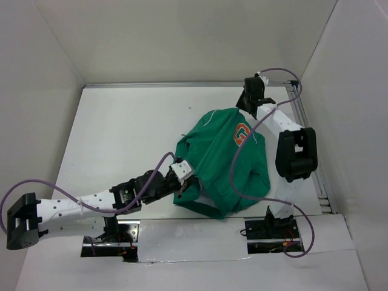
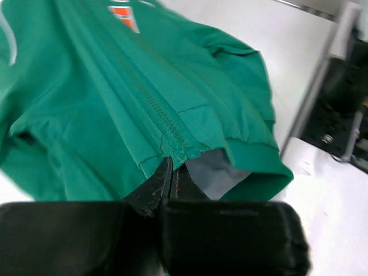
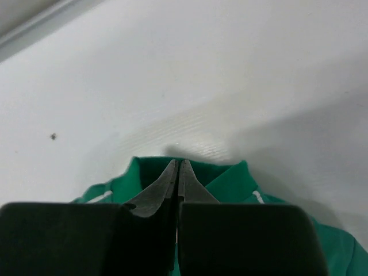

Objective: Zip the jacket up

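As left claw (image 2: pixel 172 165) pinches jacket (image 2: pixel 109 92) — right claw (image 3: pixel 177 164) likewise.

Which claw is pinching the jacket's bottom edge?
The left gripper, shut on the jacket hem at the zipper base; the right gripper pinches the collar.

Your top camera looks down from high over the near edge and sees the whole table (image 1: pixel 115 133). Your left wrist camera sits close at the hem of the jacket (image 2: pixel 86 98), facing the table's right side. Your right wrist camera sits close at its collar. All three see the jacket.
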Motion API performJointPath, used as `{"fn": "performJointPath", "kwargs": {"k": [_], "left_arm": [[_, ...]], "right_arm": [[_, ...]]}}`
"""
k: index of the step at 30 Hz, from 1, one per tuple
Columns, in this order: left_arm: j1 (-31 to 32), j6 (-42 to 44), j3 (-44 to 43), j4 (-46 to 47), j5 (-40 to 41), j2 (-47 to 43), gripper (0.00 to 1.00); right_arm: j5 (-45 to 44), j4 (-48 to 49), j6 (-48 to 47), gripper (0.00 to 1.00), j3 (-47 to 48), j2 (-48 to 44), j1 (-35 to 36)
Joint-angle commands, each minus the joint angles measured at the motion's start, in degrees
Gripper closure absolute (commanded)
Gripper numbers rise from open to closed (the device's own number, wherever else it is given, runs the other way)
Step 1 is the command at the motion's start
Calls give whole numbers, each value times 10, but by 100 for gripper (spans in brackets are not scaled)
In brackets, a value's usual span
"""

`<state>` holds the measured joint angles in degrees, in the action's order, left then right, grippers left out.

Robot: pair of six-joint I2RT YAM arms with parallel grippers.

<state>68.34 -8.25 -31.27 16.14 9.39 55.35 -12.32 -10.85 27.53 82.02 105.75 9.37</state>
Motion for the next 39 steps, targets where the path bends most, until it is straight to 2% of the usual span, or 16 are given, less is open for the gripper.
{"fn": "performJointPath", "kwargs": {"k": [1, 7, 8, 9, 10, 11, 12, 13, 14, 15, 17, 19, 24, 29, 34, 39], "left_arm": [[13, -76, 13, -51, -71, -24, 100], [13, -141, 27, -64, -124, 5, 100], [14, -151, 25, -71, -110, 12, 92], [14, -162, 21, -80, -98, 26, 46], [14, -179, 9, -91, -97, 32, 17], [13, -185, 3, -108, -56, 40, 1], [12, -187, -7, -113, -40, 44, 1], [8, -186, -15, -124, -25, 47, 1], [1, -186, -27, -135, -16, 55, 1], [-34, -192, -60, -151, -12, 61, 1], [-85, -206, -98, -208, -24, 86, 1], [-182, -218, -153, -239, -53, 125, 1], [-393, -189, -334, -274, -192, 281, 1], [-446, -81, -540, -300, -201, 487, 1], [-479, -38, -718, -357, -219, 643, 1], [-474, -3, -792, -378, -235, 737, 9]], "right_arm": [[-55, 118, -31, 100, 135, 72, -35], [16, 114, -69, 100, 271, 173, -28], [62, 74, -71, 100, 292, 180, -27], [88, 52, -76, 100, 313, 184, -28], [106, 33, -83, 97, 332, 184, -26], [120, 6, -83, 67, 329, 171, -26], [141, 0, -85, 56, 299, 158, -26], [151, 5, -83, 37, 272, 123, -29], [163, 8, -83, 11, 244, 104, -32], [178, 13, -83, 1, 186, 83, -37], [178, 7, -78, 0, 139, 30, -56], [174, -21, -68, 0, 87, -4, -84], [221, -102, -90, 0, 75, 22, -131], [192, -195, -119, 1, 149, 88, -130], [173, -222, -128, 9, 137, 121, -132], [169, -249, -121, 12, 169, 168, -128]]}}
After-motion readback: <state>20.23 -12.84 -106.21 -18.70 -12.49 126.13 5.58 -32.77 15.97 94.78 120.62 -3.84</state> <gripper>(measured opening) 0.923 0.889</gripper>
